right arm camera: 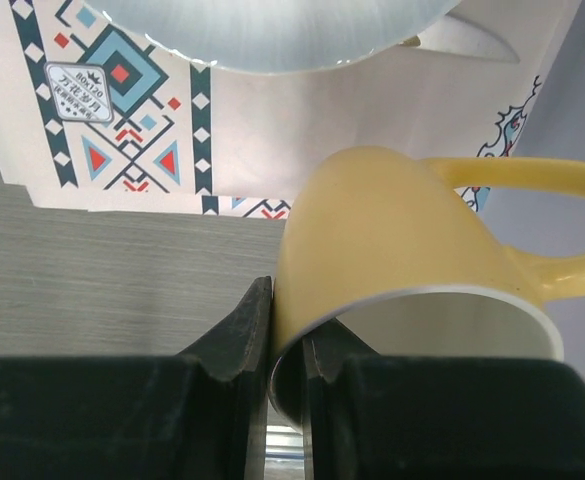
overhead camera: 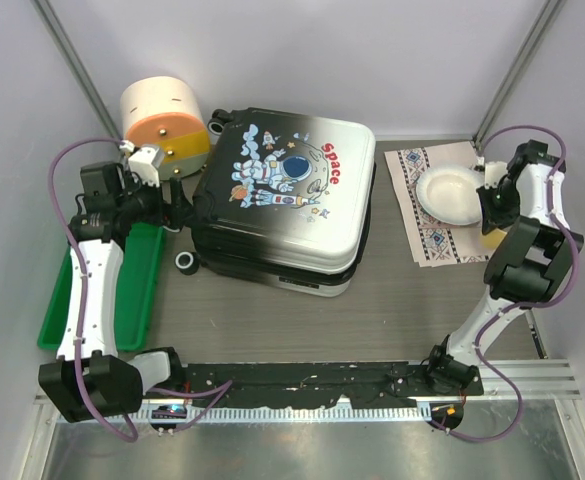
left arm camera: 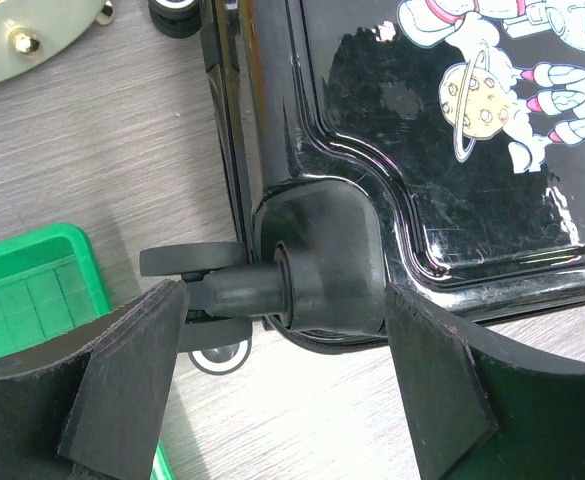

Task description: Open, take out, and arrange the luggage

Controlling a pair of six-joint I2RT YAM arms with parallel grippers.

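The luggage (overhead camera: pixel 284 200) lies flat and closed mid-table, its astronaut "Space" print facing up. In the left wrist view its black glossy shell (left arm camera: pixel 422 150) fills the upper right. My left gripper (overhead camera: pixel 177 212) is open at the suitcase's near-left corner. Its jaws (left arm camera: pixel 284 310) straddle the black wheel mount (left arm camera: pixel 322 260) and wheel (left arm camera: pixel 187 260) without closing on them. My right gripper (overhead camera: pixel 492 215) is at the far right, shut on the rim of a yellow mug (right arm camera: pixel 392 240); one finger is inside the mug and one outside.
A green tray (overhead camera: pixel 137 290) lies left of the suitcase, under my left arm. A cream-and-orange cylinder (overhead camera: pixel 164 115) stands at the back left. A white bowl (overhead camera: pixel 450 192) sits on a patterned placemat (overhead camera: pixel 422 235) at the right.
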